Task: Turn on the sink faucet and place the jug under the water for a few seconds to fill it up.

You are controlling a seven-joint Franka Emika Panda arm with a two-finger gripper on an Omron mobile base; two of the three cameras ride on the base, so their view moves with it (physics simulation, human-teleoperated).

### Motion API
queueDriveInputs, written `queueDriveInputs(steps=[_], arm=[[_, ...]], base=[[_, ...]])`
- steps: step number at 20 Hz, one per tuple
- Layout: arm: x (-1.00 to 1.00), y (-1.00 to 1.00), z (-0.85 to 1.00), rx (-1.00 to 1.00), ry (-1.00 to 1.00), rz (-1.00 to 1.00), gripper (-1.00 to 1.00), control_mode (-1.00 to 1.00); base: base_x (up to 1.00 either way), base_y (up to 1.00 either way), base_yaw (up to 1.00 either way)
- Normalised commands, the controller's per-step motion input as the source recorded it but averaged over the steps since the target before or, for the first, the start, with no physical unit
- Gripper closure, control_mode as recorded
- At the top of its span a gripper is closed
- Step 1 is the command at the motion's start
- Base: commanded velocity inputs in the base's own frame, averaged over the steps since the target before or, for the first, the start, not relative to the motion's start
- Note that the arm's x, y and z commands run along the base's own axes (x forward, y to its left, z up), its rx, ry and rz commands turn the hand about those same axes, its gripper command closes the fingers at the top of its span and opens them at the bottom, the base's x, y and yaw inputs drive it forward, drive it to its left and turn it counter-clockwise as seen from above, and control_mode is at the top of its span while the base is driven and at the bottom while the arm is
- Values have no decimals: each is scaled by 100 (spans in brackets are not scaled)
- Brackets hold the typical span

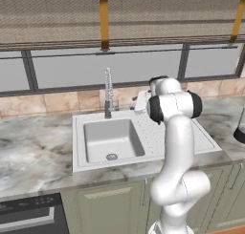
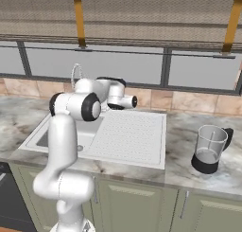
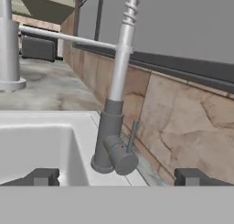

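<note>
- The sink faucet (image 3: 114, 127) stands at the back rim of the sink (image 1: 103, 140), behind the basin: a dark grey round base, a slim silver stem above it, and a coiled spring neck at the top.
- A stubby dark grey barrel juts from the faucet's base, with a thin lever rod rising beside it.
- The tool (image 3: 116, 176) sits just to the right of that base with its two dark tips spread wide, one to each side, gripping nothing.
- The sink is a light grey rectangular basin with a round drain in its floor; a flat dotted drainboard joins it on the right.
- The jug (image 2: 210, 148) stands upright on the worktop (image 1: 33, 147), well apart from the sink, beyond the drainboard's far side. It is a clear cylinder on a black base with a black handle at its side.
- The worktop is grey-and-white veined marble with a smooth look.
- Tan stone tiles (image 3: 183, 127) line the wall behind the faucet, with a dark-framed window above them.
- Pale green cabinet doors (image 2: 132, 207) run under the worktop.
</note>
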Motion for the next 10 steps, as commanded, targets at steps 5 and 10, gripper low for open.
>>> queueDriveInputs(steps=[5, 10], arm=[[48, 39, -5, 1, 0, 6, -100, -100], [36, 39, -18, 0, 0, 3, -100, -100]], base=[[0, 0, 0], [0, 0, 0]])
